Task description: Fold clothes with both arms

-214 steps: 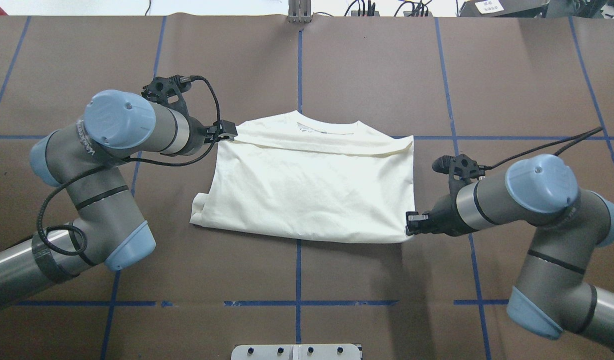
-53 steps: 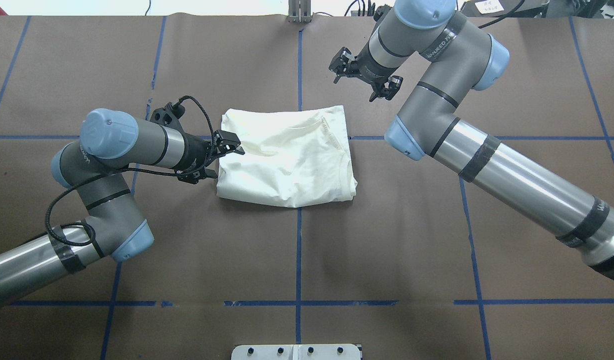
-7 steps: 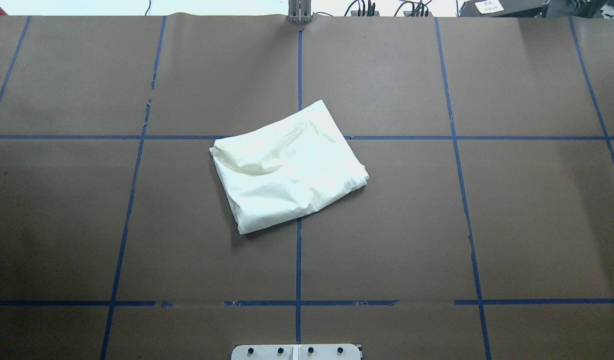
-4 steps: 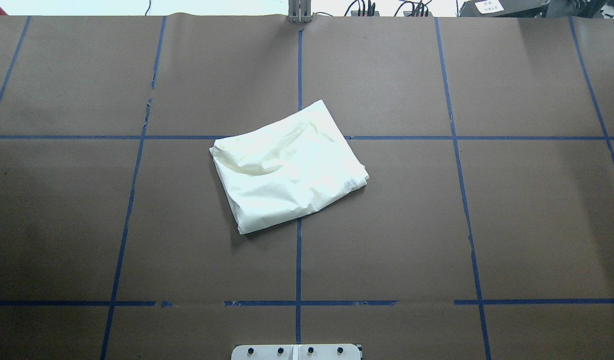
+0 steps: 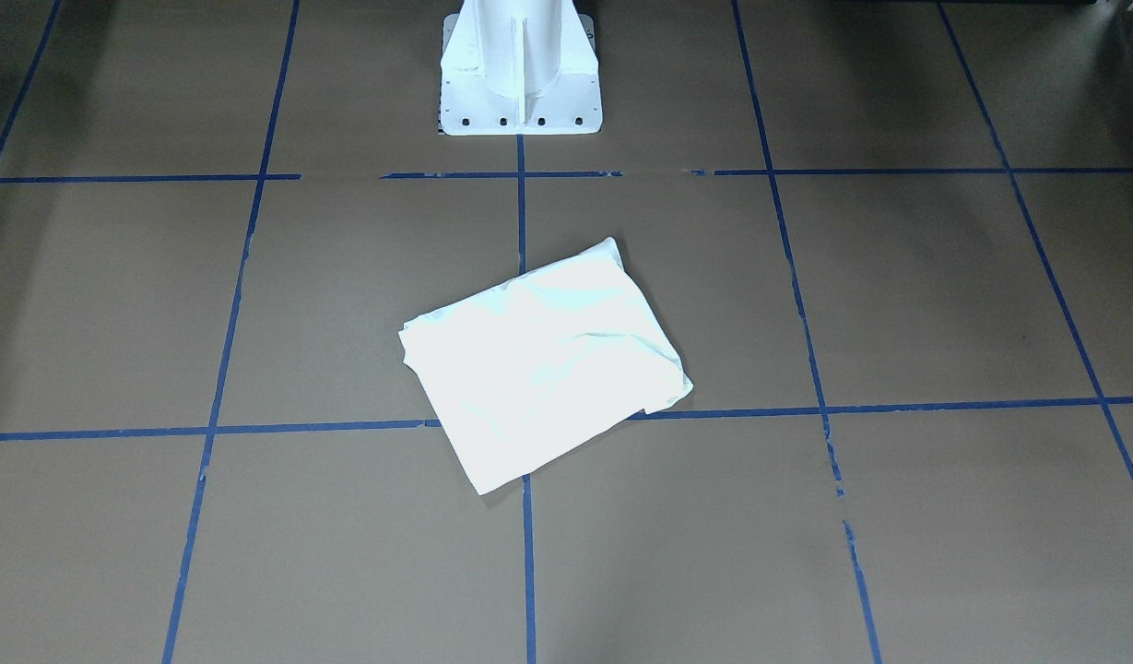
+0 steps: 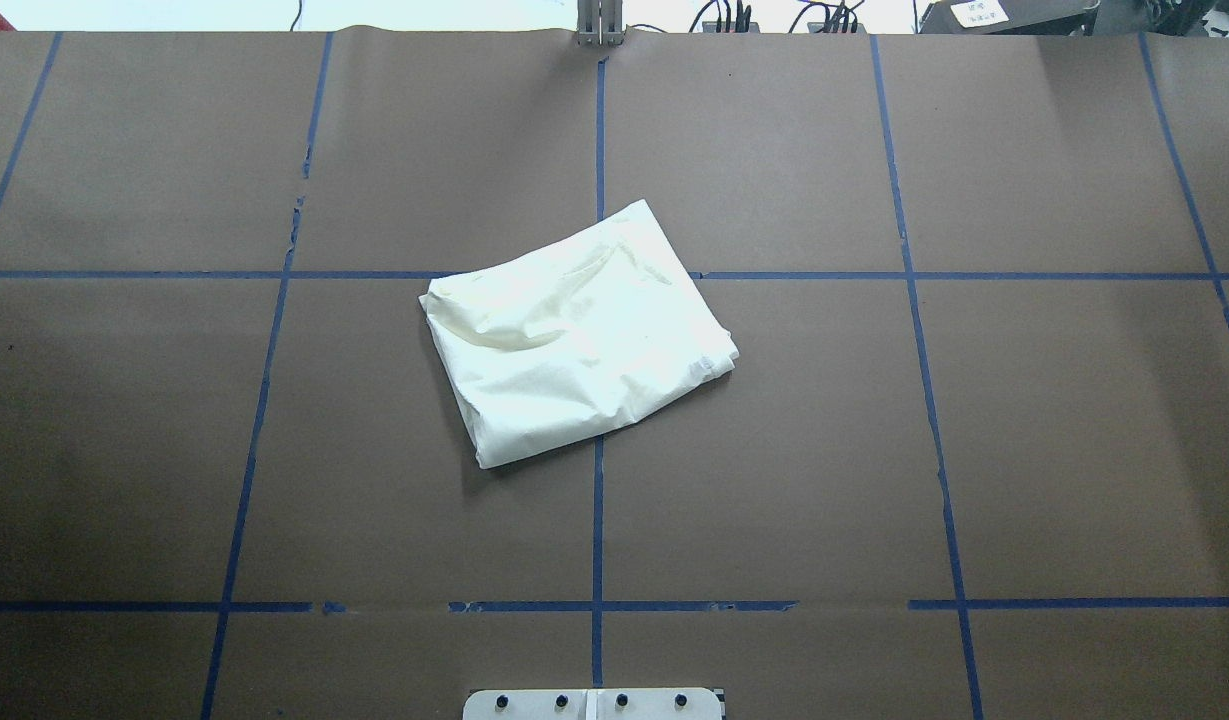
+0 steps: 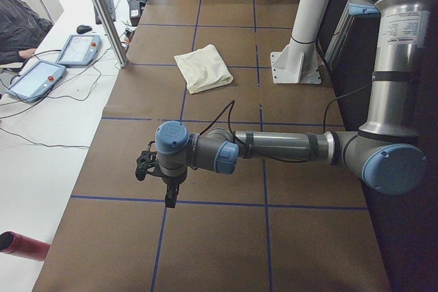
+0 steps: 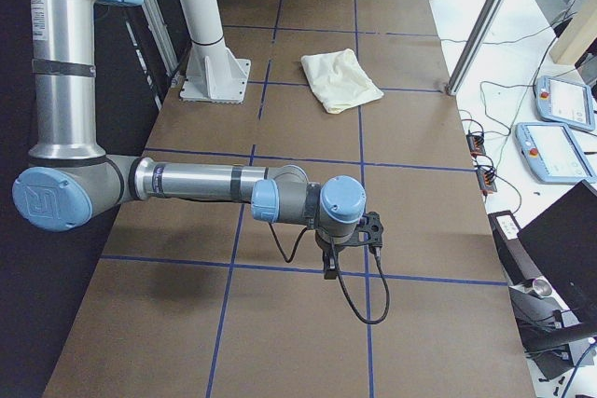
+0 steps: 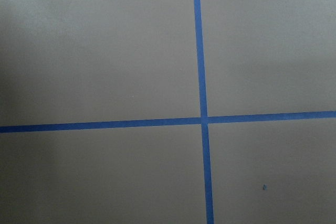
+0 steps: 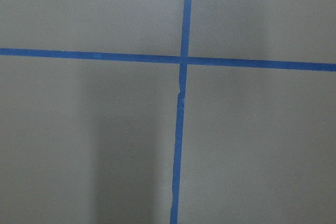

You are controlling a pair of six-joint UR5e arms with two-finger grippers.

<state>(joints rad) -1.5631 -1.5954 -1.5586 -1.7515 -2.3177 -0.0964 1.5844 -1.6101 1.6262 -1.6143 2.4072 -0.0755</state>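
- Because each arm hangs over a bare end of the worktop [image 6: 874,450], well apart from the garment, the overhead and front views show no robot at all. I read that placement as standing clear so the result lies unobstructed, which suggests the folding is done or very nearly so.
- The left arm [image 7: 287,147] stretches across the near end in the left side view, with the left fingers [image 7: 172,196] pointing down well above the brown paper. I cannot tell from that view alone whether they are wide or narrow. Nothing hangs from them.
- The right arm [image 8: 201,181] mirrors this at the opposite end. The right fingers [image 8: 328,266] also point down and carry nothing, and I cannot tell their spread either.
- Both wrist cameras show only brown covering and a crossing of blue tape [image 9: 202,119].
- The T-shirt [image 6: 574,345] lies near the worktop's middle, in front of the white pedestal [image 5: 518,65]. It covers a tape crossing and sits askew to the grid.
- It is a compact, roughly rectangular packet of several layers, with the plain cream-white side up and no print showing.
- Soft creases run near one corner, and stacked edges peek out along one short side. The fold looks a little loose rather than crisp.
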